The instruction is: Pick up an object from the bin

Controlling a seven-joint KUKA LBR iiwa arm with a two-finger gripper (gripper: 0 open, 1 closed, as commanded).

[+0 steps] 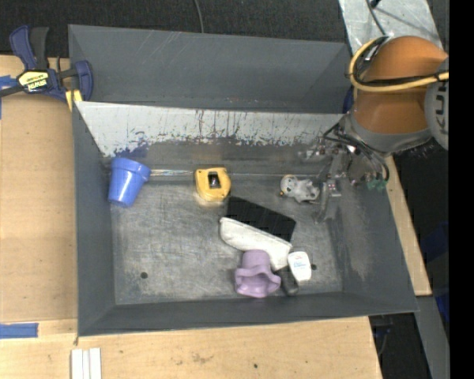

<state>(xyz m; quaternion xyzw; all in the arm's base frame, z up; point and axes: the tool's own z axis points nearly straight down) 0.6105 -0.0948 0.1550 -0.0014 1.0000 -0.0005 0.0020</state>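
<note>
My gripper (332, 188) hangs low at the right side of the bin, close to the right wall. Just left of it lies a small grey-white lumpy thing (298, 188) on the bin floor; I cannot tell whether the two touch. A flat black rectangular thing (262, 216) lies a little further left and nearer the front. Below that rests a long white thing (251, 238).
A purple figure-like thing (257, 275) and a small white thing with a blue patch (299, 265) lie near the front wall. A yellow tape measure (212, 185) sits mid-back and a blue cup (126, 181) lies on its side at the back left.
</note>
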